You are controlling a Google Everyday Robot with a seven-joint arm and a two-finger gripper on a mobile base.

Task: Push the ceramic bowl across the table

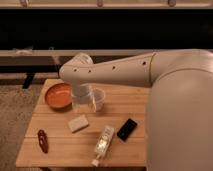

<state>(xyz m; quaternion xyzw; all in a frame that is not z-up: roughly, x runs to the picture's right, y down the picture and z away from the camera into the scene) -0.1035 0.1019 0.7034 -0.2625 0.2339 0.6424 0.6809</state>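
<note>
The orange ceramic bowl [57, 95] sits at the far left of the light wooden table [65, 150]. My white arm reaches in from the right, and its wrist hangs over the spot just right of the bowl. The gripper [81, 101] is below that wrist, right beside the bowl's right edge, between the bowl and a small translucent cup [98, 100]. The wrist hides only part of the gripper. I cannot tell whether the gripper touches the bowl.
On the table lie a beige sponge [78, 122], a black phone [127, 128], a plastic bottle on its side [102, 144] near the front edge, and a red object [42, 140] at the front left. A dark bench runs behind the table.
</note>
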